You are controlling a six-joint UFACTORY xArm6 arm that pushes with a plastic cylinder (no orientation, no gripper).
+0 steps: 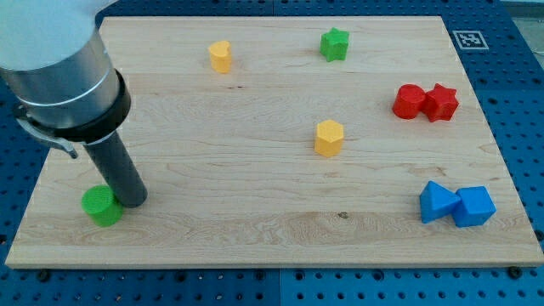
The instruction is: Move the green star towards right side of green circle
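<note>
The green star lies near the view's top, right of centre, on the wooden board. The green circle lies at the view's lower left, far from the star. My tip rests on the board right against the green circle's right side. The rod and arm body rise from there toward the view's upper left and hide that corner of the board.
A yellow block lies at top centre-left and a yellow hexagon near the middle. A red circle touches a red star at the right. Two blue blocks sit together at the lower right.
</note>
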